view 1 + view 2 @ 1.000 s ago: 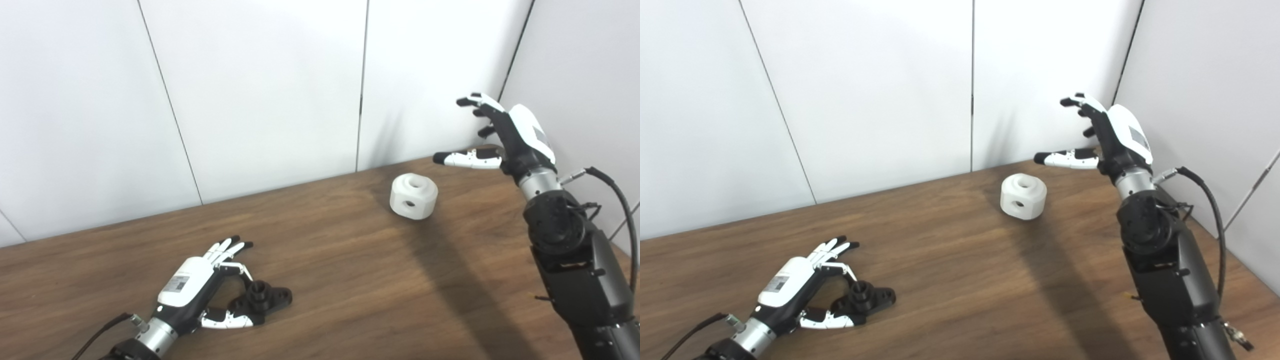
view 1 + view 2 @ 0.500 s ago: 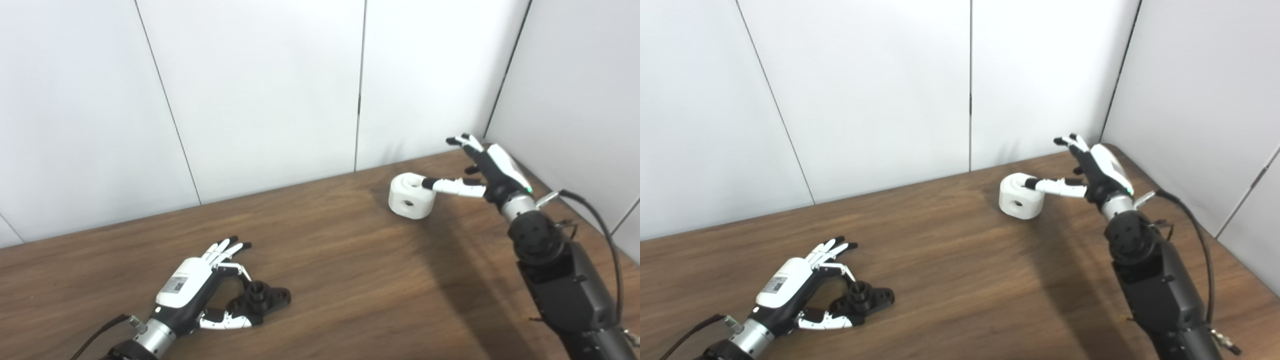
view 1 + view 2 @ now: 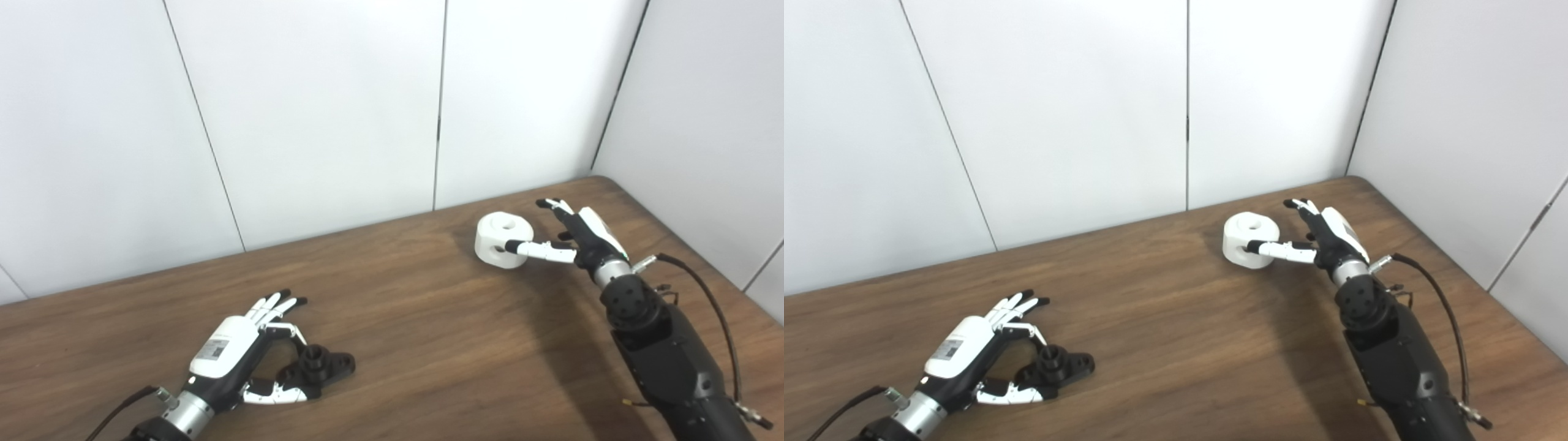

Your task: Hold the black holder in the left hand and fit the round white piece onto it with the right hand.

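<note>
My right hand (image 3: 579, 236) has its fingers (image 3: 550, 204) spread, thumb against the front of the round white piece (image 3: 503, 231), a chunky ring with holes on top and side, far right on the counter (image 3: 416, 331). My left hand (image 3: 236, 355), label unreadable, cups the black holder (image 3: 321, 366) loosely, fingers apart.

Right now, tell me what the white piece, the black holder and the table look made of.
White piece: probably matte plastic; uniform colour, soft edges, no glare. Black holder: likely plastic too, matte black; details too small to confirm. Table: wood or wood-look laminate; brown grain streaks, faint sheen.
</note>
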